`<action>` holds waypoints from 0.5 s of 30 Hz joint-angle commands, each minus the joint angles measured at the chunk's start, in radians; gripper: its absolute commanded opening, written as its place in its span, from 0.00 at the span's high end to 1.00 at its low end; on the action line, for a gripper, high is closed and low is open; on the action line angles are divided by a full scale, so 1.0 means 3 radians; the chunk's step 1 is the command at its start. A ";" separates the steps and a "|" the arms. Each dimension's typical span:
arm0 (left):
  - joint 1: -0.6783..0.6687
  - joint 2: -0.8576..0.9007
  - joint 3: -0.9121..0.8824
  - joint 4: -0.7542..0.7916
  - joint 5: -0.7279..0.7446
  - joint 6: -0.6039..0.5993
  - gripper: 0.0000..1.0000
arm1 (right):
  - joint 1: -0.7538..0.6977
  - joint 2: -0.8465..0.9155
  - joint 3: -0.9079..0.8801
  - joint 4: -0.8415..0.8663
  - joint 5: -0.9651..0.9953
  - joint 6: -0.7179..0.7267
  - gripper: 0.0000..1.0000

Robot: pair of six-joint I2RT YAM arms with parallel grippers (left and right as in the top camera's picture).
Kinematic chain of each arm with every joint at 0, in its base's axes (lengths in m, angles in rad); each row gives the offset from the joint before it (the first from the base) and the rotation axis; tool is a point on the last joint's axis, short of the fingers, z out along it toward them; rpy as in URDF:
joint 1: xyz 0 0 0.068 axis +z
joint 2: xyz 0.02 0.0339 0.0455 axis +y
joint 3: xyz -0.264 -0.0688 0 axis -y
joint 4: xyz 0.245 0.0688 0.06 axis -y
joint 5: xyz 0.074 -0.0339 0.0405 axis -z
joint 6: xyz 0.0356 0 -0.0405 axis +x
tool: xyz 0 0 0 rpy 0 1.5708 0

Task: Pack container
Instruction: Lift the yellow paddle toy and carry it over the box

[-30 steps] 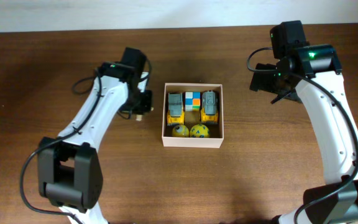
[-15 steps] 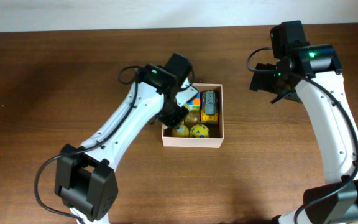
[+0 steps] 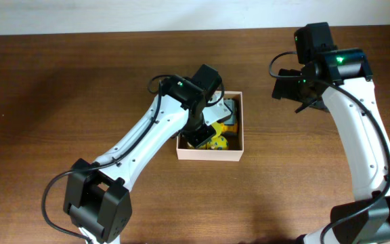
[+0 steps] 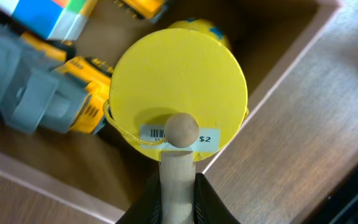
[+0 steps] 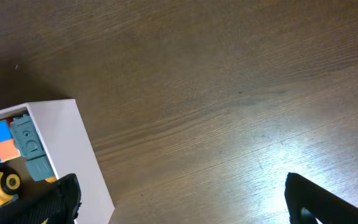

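Pale wood marks the point of grip: the left gripper (image 4: 178,193) is closed tight on a wooden handle (image 4: 179,158) that ends in a round knob. We see the handle joined to a yellow disc toy (image 4: 179,74), which carries a white barcode sticker (image 4: 209,139) at the edge beside the knob.

In the left wrist view, the disc lies above the inside of the container (image 4: 272,87). We cannot tell whether it rests on the toys below it. Beneath and to the left of the disc lies a yellow and grey toy truck (image 4: 42,93). A colour cube (image 4: 48,15) with blue, white, orange and green faces sits beyond the truck. A yellow ball (image 4: 197,28) with blue marks shows just past the far edge of the disc.

From overhead, we locate the left gripper (image 3: 204,132) over the near half of the container (image 3: 212,155), with the yellow disc toy (image 3: 217,137) under it. The container stands near the middle of the brown wooden table (image 3: 59,102).

The right gripper (image 3: 286,88) hangs right of the container and apart from it. Its jaws are spread wide and hold nothing. In the right wrist view, the right gripper (image 5: 185,205) is over bare table, and one white corner of the container (image 5: 86,155) lies at the left.
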 commanded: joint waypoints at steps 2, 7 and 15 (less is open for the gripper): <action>-0.0029 0.0031 0.0067 0.0048 0.0192 0.0345 0.95 | -0.0011 -0.0062 0.0028 0.0000 0.0066 0.0000 0.01; -0.0029 0.0031 0.0066 0.0164 0.0319 0.0434 0.94 | -0.0011 -0.0062 0.0028 0.0000 0.0066 0.0000 0.01; -0.0029 0.0031 0.0064 0.0342 0.0493 0.0512 0.94 | -0.0011 -0.0062 0.0028 0.0000 0.0066 0.0000 0.01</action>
